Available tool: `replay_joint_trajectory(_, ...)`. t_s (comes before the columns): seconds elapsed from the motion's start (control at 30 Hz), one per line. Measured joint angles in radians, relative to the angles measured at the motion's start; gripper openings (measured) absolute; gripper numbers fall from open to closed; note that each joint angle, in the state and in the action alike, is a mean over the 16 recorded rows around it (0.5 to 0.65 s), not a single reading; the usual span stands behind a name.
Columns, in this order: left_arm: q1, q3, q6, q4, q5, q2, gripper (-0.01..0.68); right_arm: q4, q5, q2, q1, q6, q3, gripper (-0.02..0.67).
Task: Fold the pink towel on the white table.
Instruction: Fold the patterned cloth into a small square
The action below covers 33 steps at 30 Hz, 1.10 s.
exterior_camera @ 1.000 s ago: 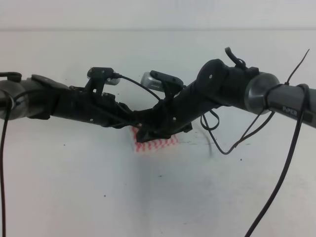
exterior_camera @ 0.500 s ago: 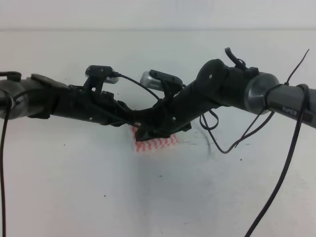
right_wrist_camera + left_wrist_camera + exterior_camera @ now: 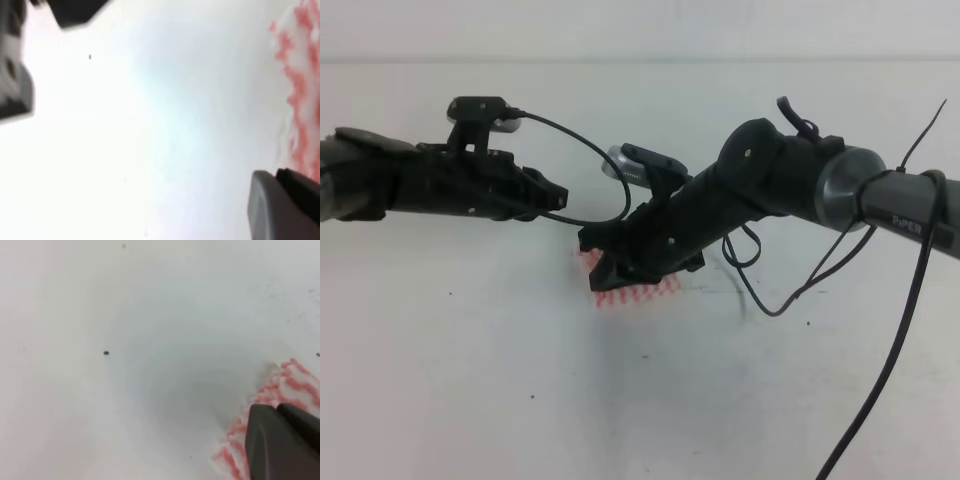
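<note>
The pink towel [image 3: 632,290] is lying on the white tabletop [image 3: 470,380] just left of the middle of the high view, showing as a small striped patch, largely hidden under the right arm. The right claw [image 3: 605,262] is sitting low over the towel's upper left part; whether its jaws are apart or pressed together I cannot tell, since the arm's bulk is covering them and the right wrist view is showing only one dark finger [image 3: 285,205] in the lower right corner beside the towel's striped edge. The left claw [image 3: 558,196] is hanging in the upper left of the high view, clear of the cloth; its state is equally unclear, with only a dark finger tip [image 3: 280,440] showing over the towel's edge in the left wrist view. The main risk, as I judge it, is the thin cloth sliding or bunching if the right claw is lifting or dragging off it, undoing any fold, or the two arms brushing each other since they are working close together. The tabletop is looking smooth, plain white and speckled with small dark dots; a pale wall is running behind it along the top of the frame.
</note>
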Motion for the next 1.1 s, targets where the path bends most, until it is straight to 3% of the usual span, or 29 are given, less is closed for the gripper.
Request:
replay_joint_trajectory(0.47,-0.011,0.000,-0.090,0.057,0.089,-0.006,-0.003,-0.056,0.031,-0.008,-0.045,0.006,-0.012,-0.014)
replay_joint_trajectory(1.1,-0.031,0.000,-0.364,0.327,0.089,0.026,-0.002,-0.075,0.026,0.010,-0.026,0.010,-0.018,-0.018)
